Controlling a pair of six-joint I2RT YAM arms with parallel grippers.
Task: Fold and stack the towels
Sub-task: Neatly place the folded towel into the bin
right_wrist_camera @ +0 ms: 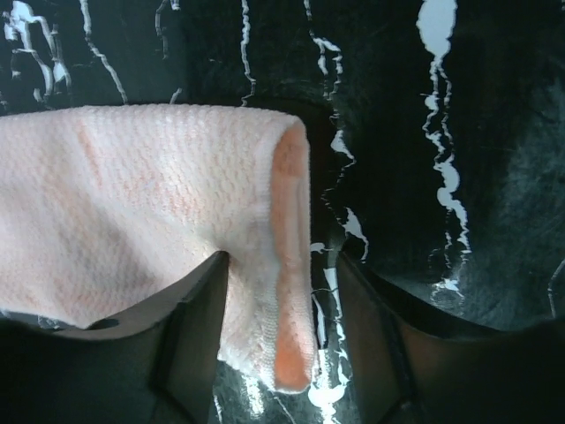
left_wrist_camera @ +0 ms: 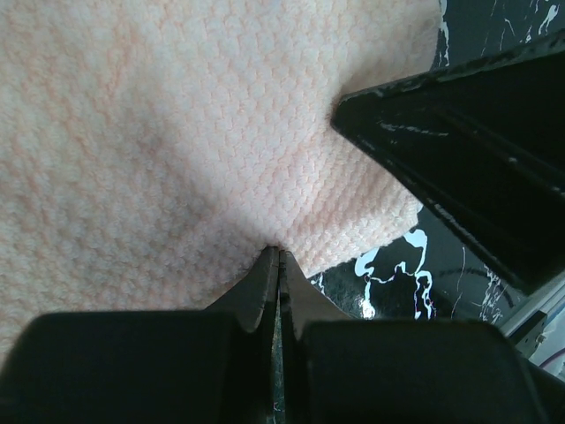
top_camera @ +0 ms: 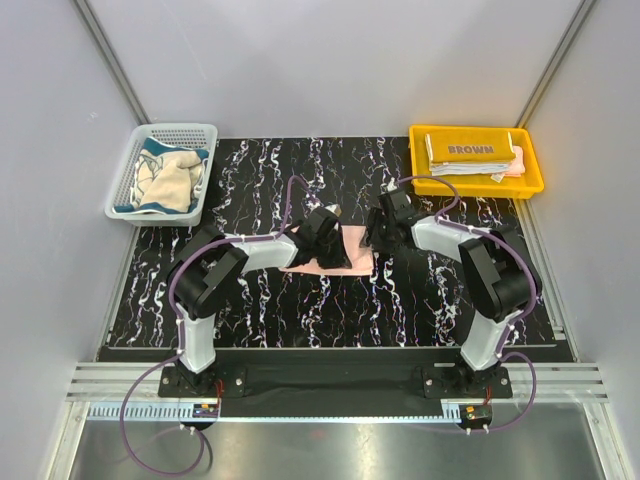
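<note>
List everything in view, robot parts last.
pink towel: one, pale pink, lying mid-table under both arms
cream-and-teal towel: one, crumpled in the basket
stacked towels: several, exact count unclear, one lettered BROWN on top, in the tray
basket: one, white mesh, far left corner
tray: one, yellow, far right corner
table: one, black with white veining
left arm: one, black and grey, jaws shut on the pink towel's edge
right arm: one, black and grey, jaws open astride the pink towel's folded edge
</note>
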